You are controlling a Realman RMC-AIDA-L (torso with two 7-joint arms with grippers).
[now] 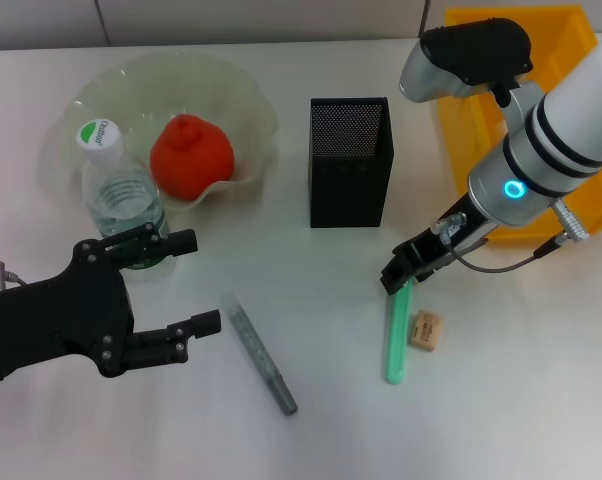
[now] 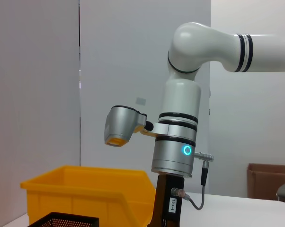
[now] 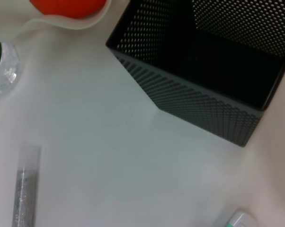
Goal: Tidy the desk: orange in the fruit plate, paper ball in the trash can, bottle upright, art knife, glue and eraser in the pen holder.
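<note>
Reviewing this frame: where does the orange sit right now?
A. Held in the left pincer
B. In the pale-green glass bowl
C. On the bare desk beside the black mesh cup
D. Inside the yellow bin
B: in the head view the orange rests inside the wavy-rimmed bowl, next to the upright bottle, while the open left pincer holds nothing.

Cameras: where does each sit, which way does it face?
Head: above the desk, looking down; both arms show, left gripper, right gripper.
Left wrist: looks level across at the right arm and trash can.
Right wrist: looks down at pen holder; no own body.
Shared: all three show the pen holder.
</note>
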